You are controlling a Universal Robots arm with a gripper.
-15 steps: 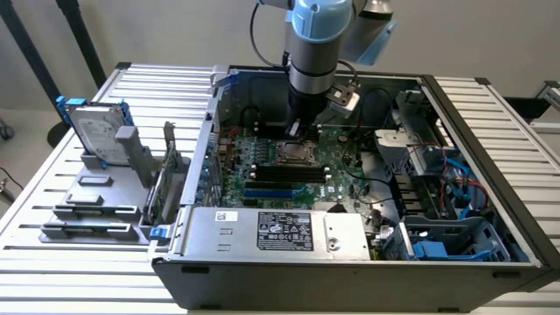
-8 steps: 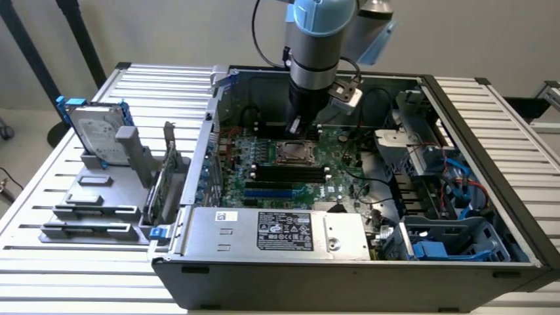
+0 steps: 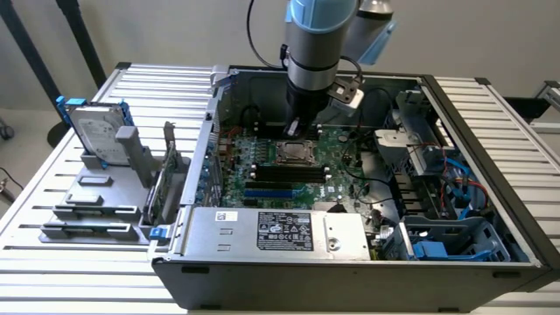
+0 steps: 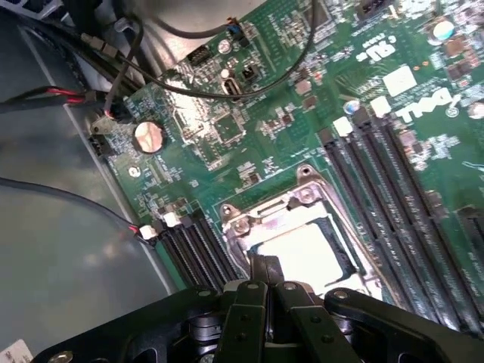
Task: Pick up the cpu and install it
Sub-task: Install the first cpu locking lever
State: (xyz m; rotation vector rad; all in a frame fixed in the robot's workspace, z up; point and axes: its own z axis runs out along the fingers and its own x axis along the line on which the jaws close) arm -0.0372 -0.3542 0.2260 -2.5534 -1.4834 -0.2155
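Observation:
The cpu (image 4: pixel 302 253), a flat square with a pale silver top, lies inside the black-framed socket (image 4: pixel 249 227) on the green motherboard (image 4: pixel 227 128). In the exterior view the socket (image 3: pixel 296 152) sits mid-board inside the open computer case (image 3: pixel 350 269). My gripper (image 3: pixel 295 128) hangs straight down just behind the socket. In the wrist view the gripper (image 4: pixel 265 271) has its two thin fingers pressed together with nothing between them. Their tips stand over the socket's edge, beside the cpu.
Black memory slots (image 3: pixel 289 174) run beside the socket. A power supply (image 3: pixel 275 230) fills the case front. Cables (image 4: pixel 83 94) and a coin battery (image 4: pixel 149 137) lie near the case wall. A silver hard drive (image 3: pixel 96 134) in a blue frame stands on a grey rack outside the case.

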